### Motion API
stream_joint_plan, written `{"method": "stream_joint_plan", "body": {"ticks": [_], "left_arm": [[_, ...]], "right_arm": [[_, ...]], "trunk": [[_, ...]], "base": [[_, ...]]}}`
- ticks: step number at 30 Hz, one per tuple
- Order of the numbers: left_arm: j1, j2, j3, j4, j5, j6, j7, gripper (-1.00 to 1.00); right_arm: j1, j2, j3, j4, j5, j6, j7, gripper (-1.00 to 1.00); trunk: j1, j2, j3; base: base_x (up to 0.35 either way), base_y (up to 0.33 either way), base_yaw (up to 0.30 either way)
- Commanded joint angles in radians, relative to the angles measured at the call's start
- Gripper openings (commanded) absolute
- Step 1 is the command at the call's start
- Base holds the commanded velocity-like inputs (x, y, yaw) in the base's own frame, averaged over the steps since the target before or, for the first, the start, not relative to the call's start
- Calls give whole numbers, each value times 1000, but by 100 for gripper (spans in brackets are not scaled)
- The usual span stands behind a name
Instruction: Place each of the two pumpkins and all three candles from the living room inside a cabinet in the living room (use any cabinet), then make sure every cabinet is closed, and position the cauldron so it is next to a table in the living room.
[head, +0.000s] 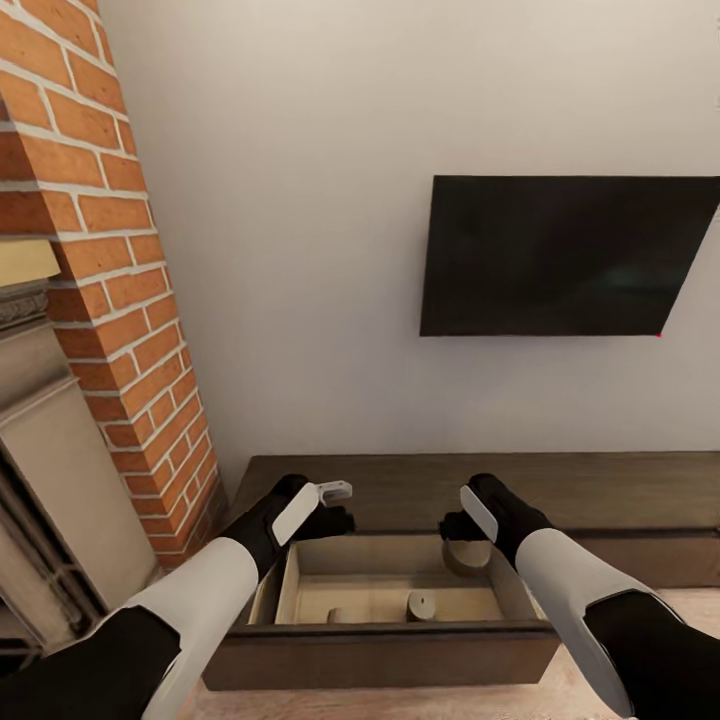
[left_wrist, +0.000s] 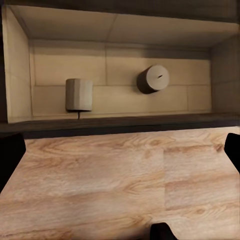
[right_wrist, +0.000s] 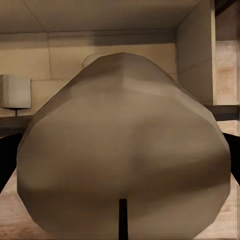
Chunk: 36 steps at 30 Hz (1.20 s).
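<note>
The cabinet (head: 600, 490) is showing dark matt wood, its open drawer (head: 390, 590) lined in pale smooth board. The candles (left_wrist: 79, 94) are looking dull, waxy. Rough brick (head: 130, 330) is flanking a glossy black screen (head: 565, 255).

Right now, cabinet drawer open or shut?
Open: the drawer is pulled out, pale interior exposed, two candles inside.

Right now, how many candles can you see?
3. Two lie in the open drawer: one near the middle, one toward its left. The third candle is in the right claw, above the drawer.
</note>
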Motion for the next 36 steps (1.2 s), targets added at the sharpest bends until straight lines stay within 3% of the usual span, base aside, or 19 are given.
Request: {"method": "stream_joint_plan", "body": {"ticks": [1, 6, 10, 14, 27, 36], "left_arm": [[-1, -1, -7, -2, 11, 2, 8, 100], [-1, -2, -7, -3, 12, 5, 3, 100], [-1, -2, -8, -4, 12, 7, -1, 100], [-1, -2, -8, -5, 13, 7, 0, 100], [-1, -2, -6, -9, 19, 6, 6, 100], [-1, -2, -6, -9, 19, 5, 6, 100]], "right_arm": [[-1, -4, 5, -1, -11, 2, -8, -100], [-1, -17, 1, -1, -11, 2, -8, -100], [-1, -19, -68, -1, -8, 2, -9, -100], [-1, -20, -90, -1, -7, 1, -9, -100], [-1, -20, -96, 0, -9, -2, -3, -100], [-1, -20, -96, -1, -9, -2, -5, -100]], "trunk": [[4, -8, -5], [23, -43, -22], [38, -71, -38], [54, -99, -57], [104, -190, -118], [138, -253, -147]], "base": [[11, 0, -51], [4, 0, -17], [0, 0, -2], [0, 0, 0], [0, 0, 0], [0, 0, 0]]}}
